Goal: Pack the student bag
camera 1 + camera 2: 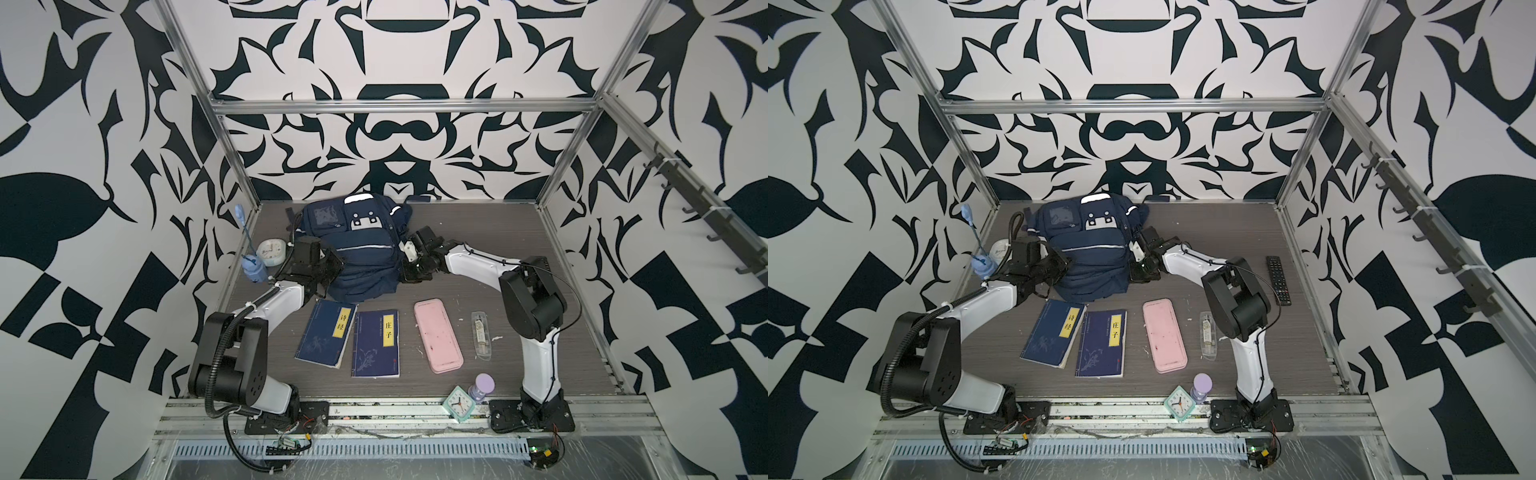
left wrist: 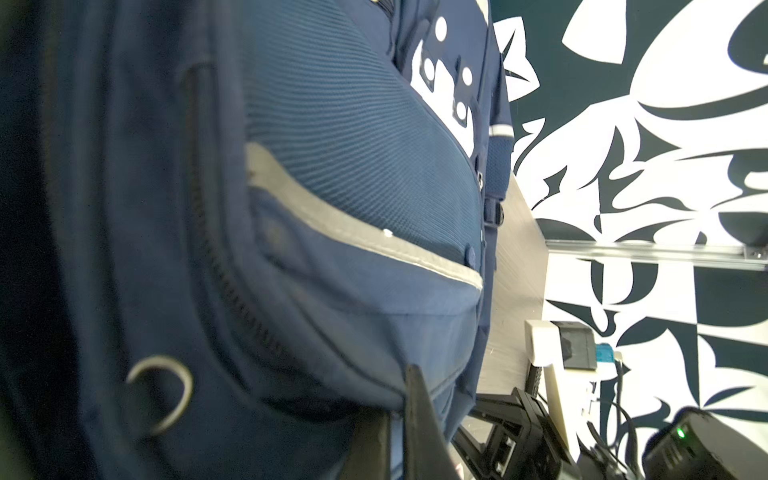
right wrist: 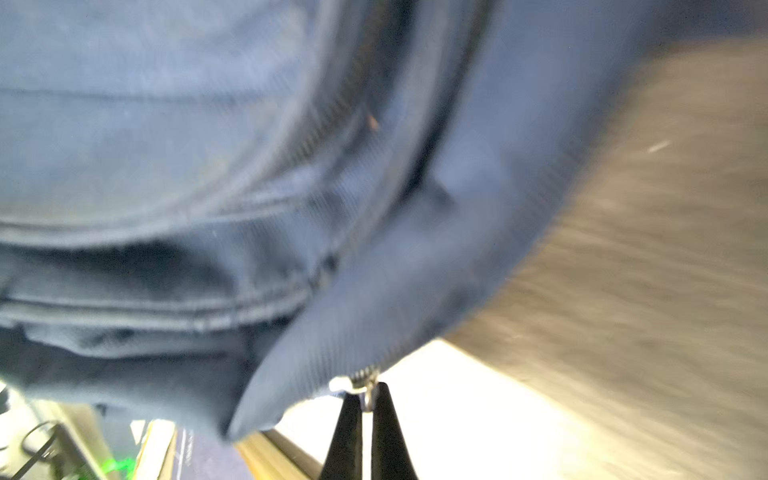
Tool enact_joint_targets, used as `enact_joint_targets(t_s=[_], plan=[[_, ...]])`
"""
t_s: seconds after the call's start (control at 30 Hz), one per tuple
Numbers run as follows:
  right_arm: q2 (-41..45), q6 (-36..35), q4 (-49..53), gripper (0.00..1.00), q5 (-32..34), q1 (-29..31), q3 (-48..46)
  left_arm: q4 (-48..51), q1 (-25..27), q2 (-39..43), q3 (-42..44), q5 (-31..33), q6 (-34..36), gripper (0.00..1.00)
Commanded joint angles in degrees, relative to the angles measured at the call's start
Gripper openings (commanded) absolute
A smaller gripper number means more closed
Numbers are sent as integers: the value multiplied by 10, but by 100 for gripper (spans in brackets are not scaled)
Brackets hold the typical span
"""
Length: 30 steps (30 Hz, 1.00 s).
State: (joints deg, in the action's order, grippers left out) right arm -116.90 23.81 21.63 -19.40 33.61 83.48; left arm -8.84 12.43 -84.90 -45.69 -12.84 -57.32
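Packing is judged to be barely begun. The student bag (image 1: 357, 253) is seen in both top views lying at the back of the surface (image 1: 478, 249), front pockets facing up, between the 2 arms. Opening a compartment is taken to be the step in hand. In the right wrist view the right fingers (image 3: 347, 432) are closed together on the metal zipper pull (image 3: 368, 390) at the bag's right edge. The left fingers (image 2: 415, 415) are closed too. A fold of fabric low on the bag's left side appears to be pinched between them, though the grip itself is partly hidden. How far the zip is undone cannot be told, as that view is blurred.

Everything to be packed is left outside. 2 blue books (image 1: 326, 338) are laid side by side just in front of the bag, with a pink pencil case (image 1: 438, 334) near them and a clear case (image 1: 481, 334) further right. No item is seen inside the bag, whose interior is hidden. The pencil case is shut. Something pale is visible in the clear case, but it cannot be identified.
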Motion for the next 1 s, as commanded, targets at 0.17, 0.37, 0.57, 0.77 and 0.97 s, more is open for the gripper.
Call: enact_joint_targets(t_s=[0.17, 0.37, 0.57, 0.77, 0.97], plan=[[37, -30, 52, 0, 19, 67, 7, -39, 8, -11, -27, 13, -30, 0], [29, -32, 71, 0, 2, 98, 56, -45, 15, -40, -45, 11, -37, 0], [15, -14, 75, 0, -35, 120, 105, -52, 22, -67, -65, 7, -46, 0], [12, -4, 80, 0, -55, 126, 125, -53, 22, -72, -75, 11, -49, 0], [-44, 28, 55, 0, -84, 149, 158, -59, 23, -74, -79, 7, -58, 0]])
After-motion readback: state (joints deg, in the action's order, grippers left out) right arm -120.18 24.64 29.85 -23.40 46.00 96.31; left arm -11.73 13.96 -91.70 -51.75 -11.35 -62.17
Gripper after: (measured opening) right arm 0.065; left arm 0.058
